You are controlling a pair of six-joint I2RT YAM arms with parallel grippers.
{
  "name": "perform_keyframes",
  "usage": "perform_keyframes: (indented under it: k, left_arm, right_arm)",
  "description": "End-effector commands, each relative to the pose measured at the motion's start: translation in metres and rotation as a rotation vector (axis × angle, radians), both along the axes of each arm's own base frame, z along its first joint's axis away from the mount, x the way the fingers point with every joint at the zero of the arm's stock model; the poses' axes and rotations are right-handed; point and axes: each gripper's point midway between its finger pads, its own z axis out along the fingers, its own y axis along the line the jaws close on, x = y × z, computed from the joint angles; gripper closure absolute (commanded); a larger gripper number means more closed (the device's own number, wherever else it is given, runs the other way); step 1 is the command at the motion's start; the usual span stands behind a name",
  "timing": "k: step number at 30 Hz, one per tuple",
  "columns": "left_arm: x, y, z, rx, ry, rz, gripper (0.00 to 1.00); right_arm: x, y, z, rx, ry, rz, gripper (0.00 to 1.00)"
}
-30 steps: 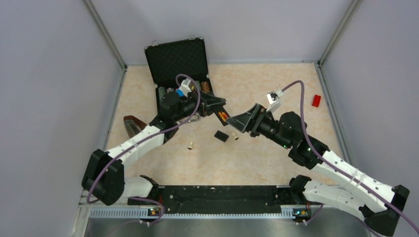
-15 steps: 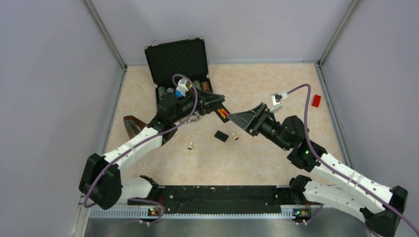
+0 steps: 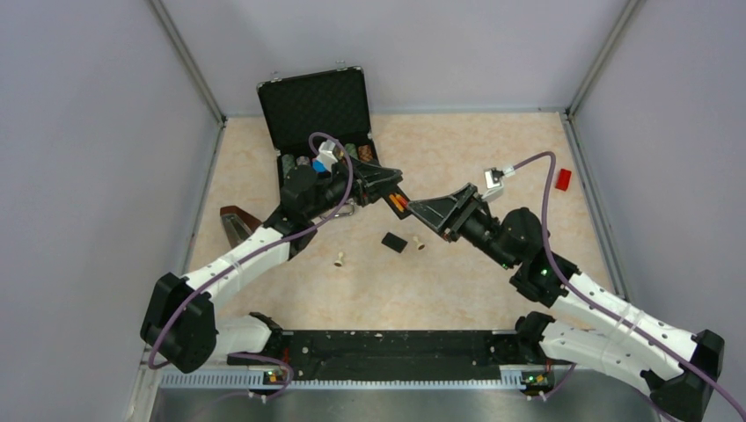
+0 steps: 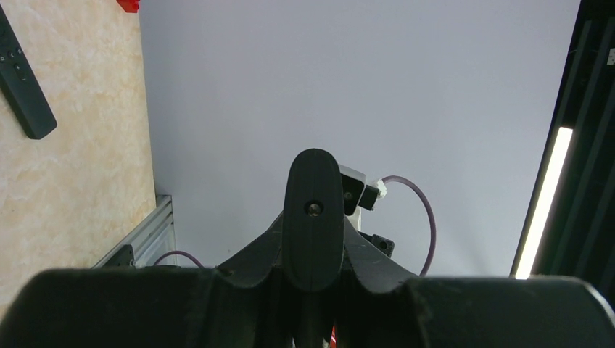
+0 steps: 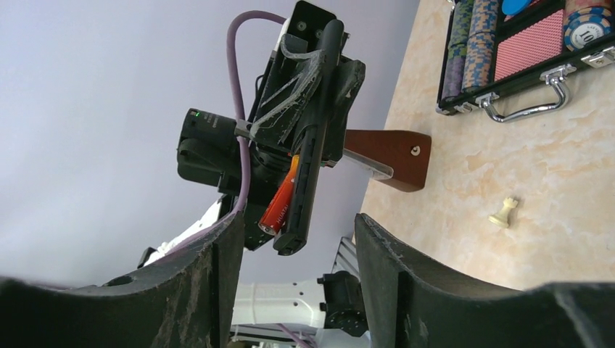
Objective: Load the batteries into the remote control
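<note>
Closest in, lying loose on the tabletop [image 3: 493, 141]: small black back cover [image 3: 394, 243], with a cream peg [image 3: 339, 259] off to its left and a second cream peg [image 3: 420, 245] just beside it on the right. A bit further out and up off the surface, the right gripper [image 3: 415, 208], jaws clearly apart and holding nothing. From its wrist view, fingers [image 5: 217, 290] framing the end of the remote control [image 3: 396, 197], close but apparently not touching. Remote control up in the air, tilted, clamped tight in the jaws of the left gripper [image 3: 383, 185], free end poking toward the right arm. Batteries [image 3: 398, 203] showing red-orange against the open back of it. Only one clear from the right wrist, so no telling whether both are fully seated. Brown wooden piece [image 3: 236, 224] flat on the left side. From the left wrist, another black bar [image 4: 25, 87] with a few small buttons, flat on the tabletop, not visible from overhead. Way at the back, open black case [image 3: 317, 110], lid up, poker chips [image 5: 471, 36] inside. Small red block [image 3: 563, 179] far right by the wall.
</note>
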Motion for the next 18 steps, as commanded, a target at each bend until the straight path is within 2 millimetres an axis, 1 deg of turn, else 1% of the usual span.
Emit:
perform_keyframes:
  k: [1, 7, 18]
  left_arm:
    - [-0.011, 0.004, 0.037, -0.075, -0.096, -0.005, 1.00]
    - [-0.013, 0.004, 0.038, -0.081, -0.096, -0.008, 1.00]
    - [-0.017, 0.003, 0.046, -0.099, -0.102, -0.017, 1.00]
  right_arm:
    - [0.003, -0.006, 0.014, 0.053, -0.031, -0.026, 0.45]
    - [0.004, -0.003, 0.009, 0.040, -0.021, -0.019, 0.51]
    - [0.008, 0.003, -0.001, 0.009, 0.002, -0.015, 0.55]
